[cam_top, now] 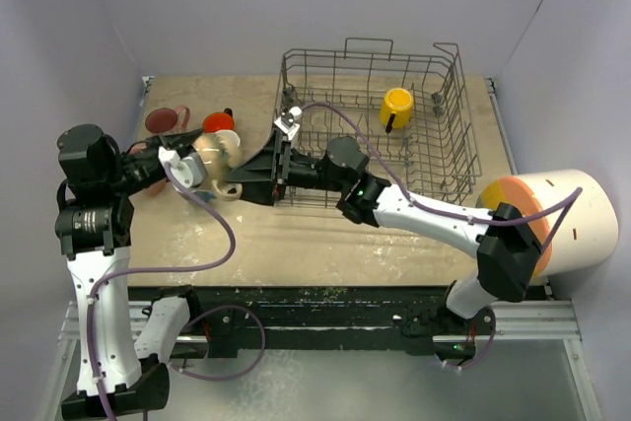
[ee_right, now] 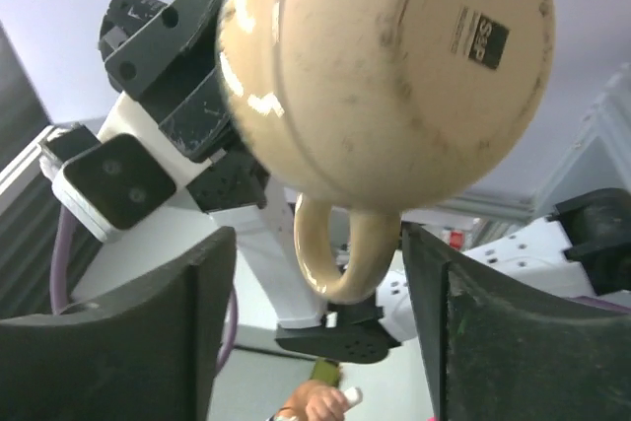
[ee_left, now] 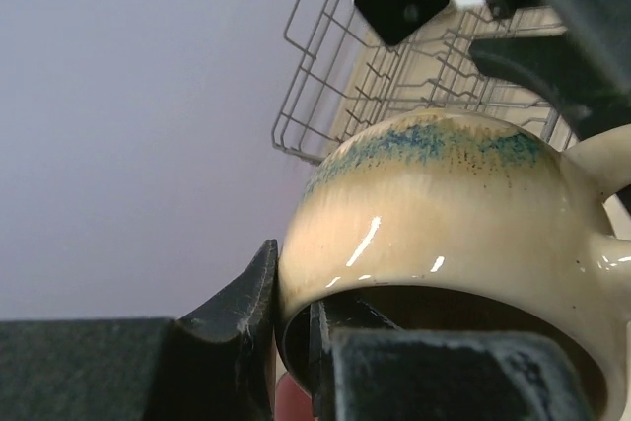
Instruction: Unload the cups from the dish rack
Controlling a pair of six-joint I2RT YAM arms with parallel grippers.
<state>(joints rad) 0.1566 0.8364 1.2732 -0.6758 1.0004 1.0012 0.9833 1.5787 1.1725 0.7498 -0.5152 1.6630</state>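
The beige mug (cam_top: 217,157) with a blue-speckled band hangs in the air left of the dish rack (cam_top: 449,160). My left gripper (cam_top: 193,167) is shut on its rim, one finger inside and one outside, as the left wrist view shows (ee_left: 294,293) on the mug (ee_left: 444,204). My right gripper (cam_top: 235,187) is open. In the right wrist view (ee_right: 315,278) the mug's handle (ee_right: 340,244) hangs between its fingers without touching them, under the mug's base (ee_right: 394,56). A yellow cup (cam_top: 396,107) stands inside the rack.
On the table's far left stand a dark pink mug (cam_top: 163,121), an orange cup (cam_top: 219,122) and a pale cup (cam_top: 227,138). A big white cylinder with an orange end (cam_top: 557,216) lies at the right. The rack also shows in the left wrist view (ee_left: 335,76).
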